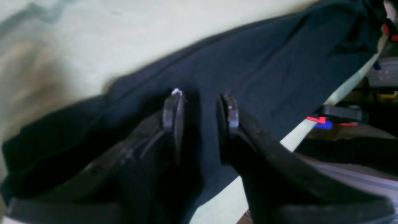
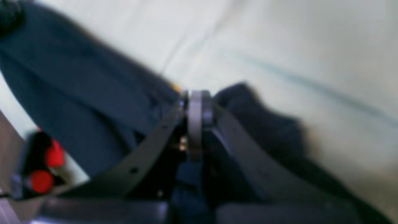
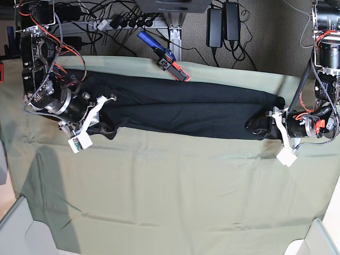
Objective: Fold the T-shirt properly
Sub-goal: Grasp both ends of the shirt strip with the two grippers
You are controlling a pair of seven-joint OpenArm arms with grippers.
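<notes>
T-shirt [image 3: 180, 109], black, lies in a long flat strip across the back of the green cloth [image 3: 170, 196] on the bench. Right hand [image 2: 196, 102] is clenched on one end of it. Left hand [image 1: 200, 109] is at the other end, its fingers [image 1: 172, 112] apart over the fabric, not pinching it.

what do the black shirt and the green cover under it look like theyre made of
The T-shirt looks like thin, soft knit fabric, matte black: it lies limp in long soft folds with no shine. The green cover looks like a thin woven cloth, matte pale green: shallow creases and wrinkles run across it. Exact fibre cannot be told for either.
</notes>
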